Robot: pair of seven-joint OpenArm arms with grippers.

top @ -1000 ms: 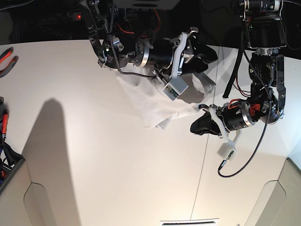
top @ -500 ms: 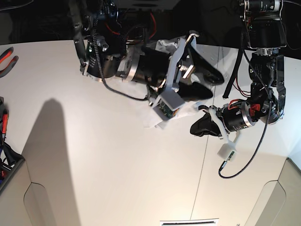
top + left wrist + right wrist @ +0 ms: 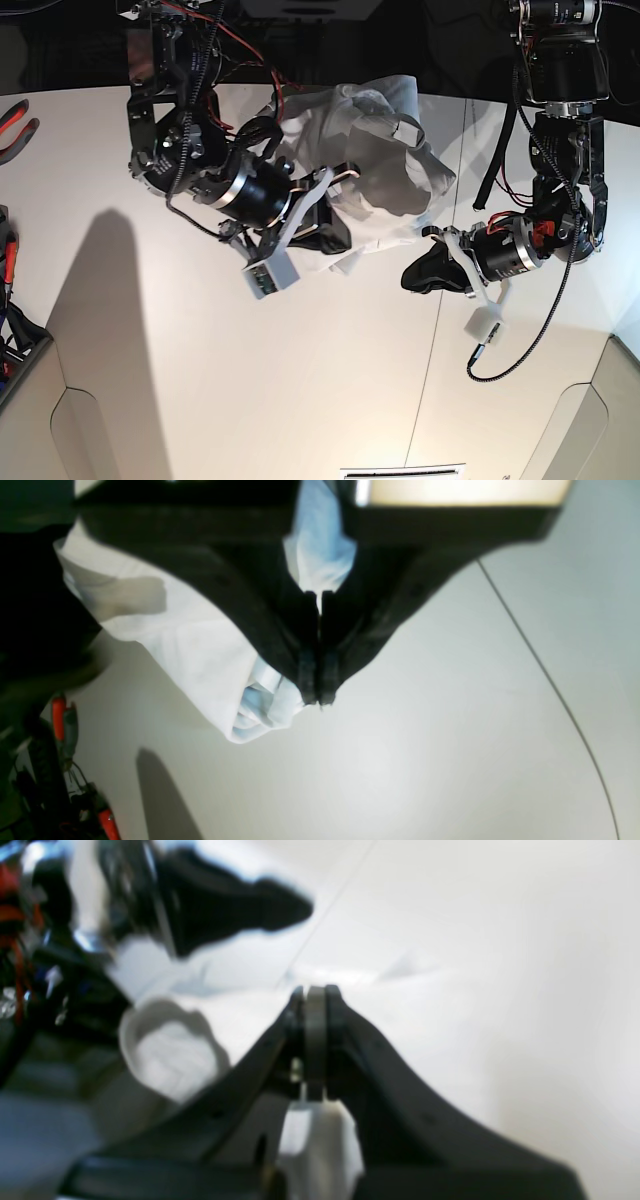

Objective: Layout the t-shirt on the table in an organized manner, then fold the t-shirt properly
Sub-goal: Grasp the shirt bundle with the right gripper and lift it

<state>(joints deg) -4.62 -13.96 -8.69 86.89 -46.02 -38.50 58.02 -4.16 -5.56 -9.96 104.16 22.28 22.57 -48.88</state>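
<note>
The white t-shirt lies bunched at the back of the table, between both arms. My right gripper sits at the shirt's near left edge. In the right wrist view this gripper is shut, with nothing between its fingers. My left gripper stands at the shirt's right corner. It is shut too, with nothing between its fingers and the t-shirt lying off to the left. The shirt's collar and sleeves cannot be made out.
A thin dark seam crosses the tabletop under the left arm. Red-handled pliers lie at the far left edge, with more tools showing in the left wrist view. A black cable loops below the left wrist.
The right arm swung from the back of the shirt to its near left edge and closed its jaws. The shirt stayed about as it was. The left arm held still.
</note>
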